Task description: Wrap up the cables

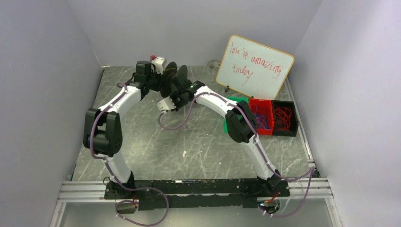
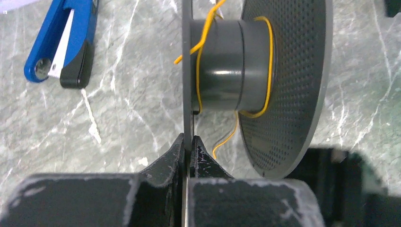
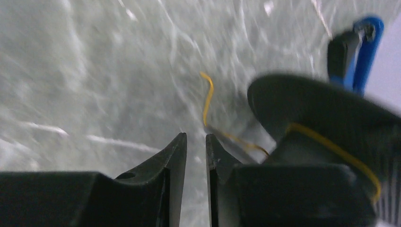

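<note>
The worktop looks like polished grey-green stone with white veins and a soft sheen. The spool is dark grey plastic; its hub is smooth and glossy enough to catch a bright highlight, while its wide flange is matt and covered in fine dimples. The cable has a smooth yellow coating. The left tool and right tool are matt black, scuffed whitish along their edges. The hand implement is glossy blue and black plastic with a shiny metal rivet. The whiteboard is glossy and framed in pale wood. The red bin looks plastic.
</note>
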Controlling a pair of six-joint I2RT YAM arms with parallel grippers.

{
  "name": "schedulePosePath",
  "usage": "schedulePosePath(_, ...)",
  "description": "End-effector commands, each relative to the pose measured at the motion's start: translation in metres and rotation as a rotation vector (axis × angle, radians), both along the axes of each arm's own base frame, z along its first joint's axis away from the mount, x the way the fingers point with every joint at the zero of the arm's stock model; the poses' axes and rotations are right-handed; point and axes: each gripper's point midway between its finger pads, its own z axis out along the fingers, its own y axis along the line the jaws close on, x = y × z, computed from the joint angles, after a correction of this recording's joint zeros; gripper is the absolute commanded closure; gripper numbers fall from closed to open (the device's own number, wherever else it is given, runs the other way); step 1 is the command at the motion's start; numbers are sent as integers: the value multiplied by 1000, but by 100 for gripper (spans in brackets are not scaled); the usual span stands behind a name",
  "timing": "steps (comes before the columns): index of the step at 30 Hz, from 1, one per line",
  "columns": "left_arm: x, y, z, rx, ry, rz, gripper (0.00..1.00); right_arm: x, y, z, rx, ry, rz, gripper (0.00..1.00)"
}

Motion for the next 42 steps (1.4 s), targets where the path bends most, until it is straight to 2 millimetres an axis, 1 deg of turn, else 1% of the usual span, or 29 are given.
schedulePosePath(1,-22,6,-7,15,91,-16,98,60,-37,54,-23,-257,-121,73)
schedulePosePath(3,-18,6,-1,4,85,-7,97,57,-36,53,-24,-257,-124,72)
schedulePosePath(6,-13,4,15,-13,54,-3,98,57,-35,55,-11,-251,-152,70)
schedulePosePath(9,-13,1,39,-36,10,-13,97,53,-36,62,7,-212,-171,70)
schedulePosePath(12,-16,-4,59,-54,-11,-42,97,40,-41,73,55,-113,-208,70)
schedulePosePath(14,-19,-7,74,-68,-35,-65,97,33,-50,82,84,-43,-238,69)
schedulePosePath(16,-23,-9,90,-80,-61,-80,98,24,-63,91,114,28,-258,69)
schedulePosePath(18,-28,-11,102,-100,-73,-87,97,14,-77,97,134,88,-264,68)
schedulePosePath(19,-29,-11,107,-104,-79,-87,97,8,-85,99,134,107,-264,68)
schedulePosePath(23,-35,-14,121,-167,-76,-62,98,-24,-112,94,62,117,-212,64)
schedulePosePath(25,-38,-16,130,-192,-87,-63,97,-39,-122,94,37,123,-186,62)
schedulePosePath(27,-40,-18,144,-216,-103,-69,98,-52,-129,97,26,122,-167,61)
schedulePosePath(29,-43,-21,158,-233,-119,-85,97,-60,-137,100,-6,74,-144,60)
schedulePosePath(32,-50,-26,182,-258,-147,-118,97,-69,-143,93,-74,-14,-116,59)
schedulePosePath(35,-58,-31,201,-290,-158,-151,97,-66,-146,93,-121,-108,-118,58)
schedulePosePath(39,-68,-38,215,-324,-140,-191,98,-62,-146,98,-198,-292,-94,55)
schedulePosePath(42,-73,-41,221,-339,-129,-211,98,-60,-147,100,-264,-414,-63,52)
